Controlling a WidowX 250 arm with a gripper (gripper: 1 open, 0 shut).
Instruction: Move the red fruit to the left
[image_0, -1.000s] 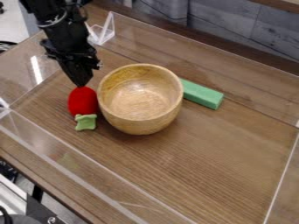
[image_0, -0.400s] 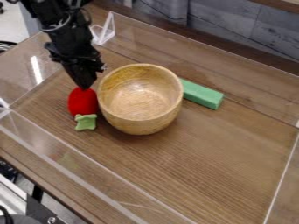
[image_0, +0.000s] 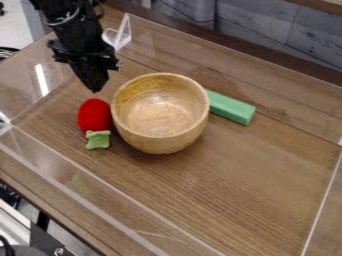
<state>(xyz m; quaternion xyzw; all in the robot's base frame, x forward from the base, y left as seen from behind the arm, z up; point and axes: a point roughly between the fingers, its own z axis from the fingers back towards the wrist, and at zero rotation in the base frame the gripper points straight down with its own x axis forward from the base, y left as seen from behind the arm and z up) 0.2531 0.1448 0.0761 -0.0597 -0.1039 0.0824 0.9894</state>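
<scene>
Red and matte, the fruit (image_0: 94, 115) lies exactly where it did a second ago, its green leafy cap (image_0: 98, 140) toward the near side of the desk (image_0: 201, 205), close beside the left wall of the wooden bowl (image_0: 159, 113). What has changed is the pincer (image_0: 91, 93): it has lifted up and back, its tips together and holding nothing, just beyond the fruit's far end. So the task has not advanced; that shift probably serves to get clear of the fruit, after which a leftward push could begin.

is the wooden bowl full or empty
empty: the wooden bowl stands upright, its bare inside floor showing with nothing in it
</scene>
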